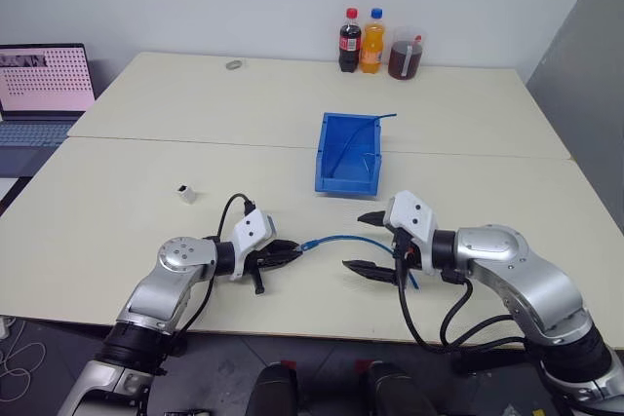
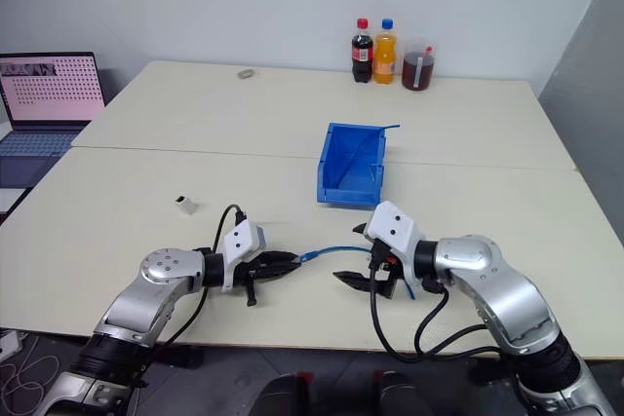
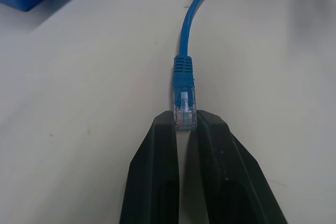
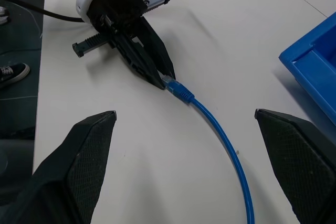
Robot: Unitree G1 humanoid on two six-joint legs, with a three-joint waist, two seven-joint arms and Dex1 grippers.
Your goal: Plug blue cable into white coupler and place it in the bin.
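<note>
Left gripper (image 3: 185,121) jaws pinch blue cable's (image 3: 182,35) clear plug; white coupler (image 1: 186,193) sits apart.

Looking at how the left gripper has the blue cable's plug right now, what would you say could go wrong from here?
1. The left gripper is shut on only the tip of the clear plug of the thin light-blue cable, so the plug could slip or twist out when lifted.
2. The tiny white boxy coupler lies loose on the beige table, apart from both grippers; it may slide when the plug is pushed in.
3. The open right gripper straddles the cable and might snag it.
</note>
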